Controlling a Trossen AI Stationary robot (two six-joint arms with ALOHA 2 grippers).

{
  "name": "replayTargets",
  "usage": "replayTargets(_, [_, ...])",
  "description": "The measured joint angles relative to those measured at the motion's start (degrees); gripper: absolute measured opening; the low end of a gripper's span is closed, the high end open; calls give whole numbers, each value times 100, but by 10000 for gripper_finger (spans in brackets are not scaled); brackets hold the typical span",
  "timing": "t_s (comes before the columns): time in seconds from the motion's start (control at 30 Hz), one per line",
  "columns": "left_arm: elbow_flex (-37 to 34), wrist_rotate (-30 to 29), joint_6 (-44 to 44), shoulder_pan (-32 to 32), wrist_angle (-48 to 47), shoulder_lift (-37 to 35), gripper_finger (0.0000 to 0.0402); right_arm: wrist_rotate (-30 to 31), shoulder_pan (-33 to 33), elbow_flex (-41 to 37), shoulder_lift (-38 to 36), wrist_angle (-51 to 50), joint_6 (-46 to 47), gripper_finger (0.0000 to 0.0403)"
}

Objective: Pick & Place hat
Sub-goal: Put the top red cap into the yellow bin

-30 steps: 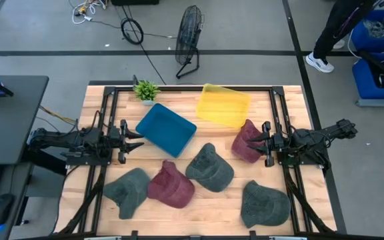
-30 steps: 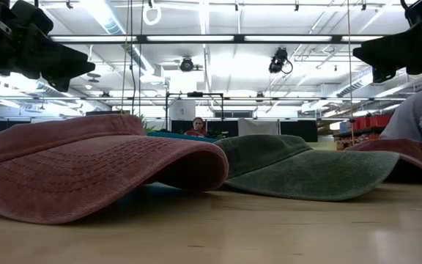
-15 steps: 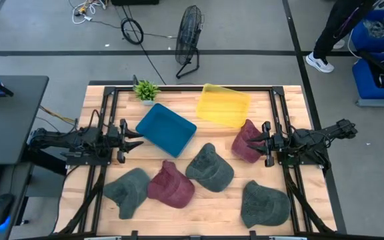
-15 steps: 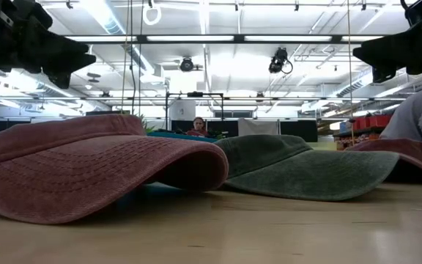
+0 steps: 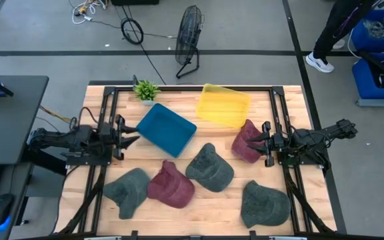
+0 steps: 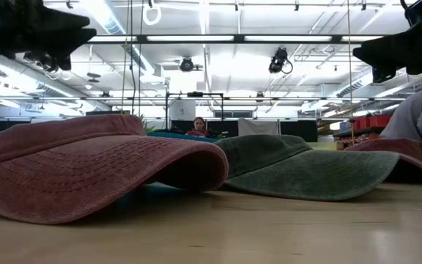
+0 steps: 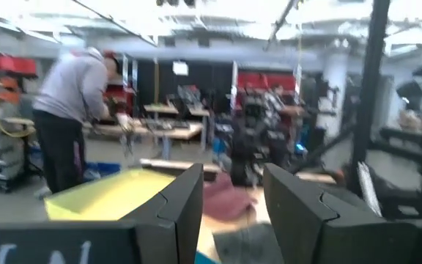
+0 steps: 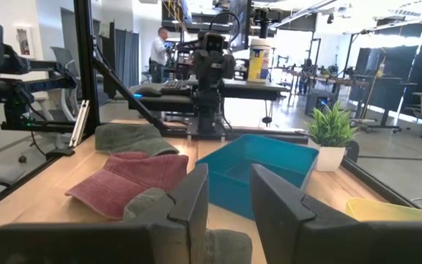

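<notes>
The left gripper (image 5: 129, 135) hangs at the table's nine o'clock side, fingers parted and empty, just beside the blue tray (image 5: 166, 129). Its wrist view shows a person (image 7: 73, 110) bent in the room beyond the yellow tray (image 7: 108, 193). The right gripper (image 5: 261, 142), at three o'clock, is likewise spread and holds nothing; a maroon hat (image 5: 247, 141) lies well below its tips. A second maroon hat (image 5: 171, 186) sits near six o'clock, between green hats (image 5: 210, 167).

Five hats (image 5: 209, 167) lie before two bins (image 5: 166, 129).
</notes>
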Motion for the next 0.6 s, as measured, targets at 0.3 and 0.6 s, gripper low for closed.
replayTargets(0.3, [0,158,-1102,0,-204,3,147,146,0,0,0,300,919,107])
replayTargets(0.6, [0,-54,-2429,0,-555,7,147,401,-2,0,0,369,109,107])
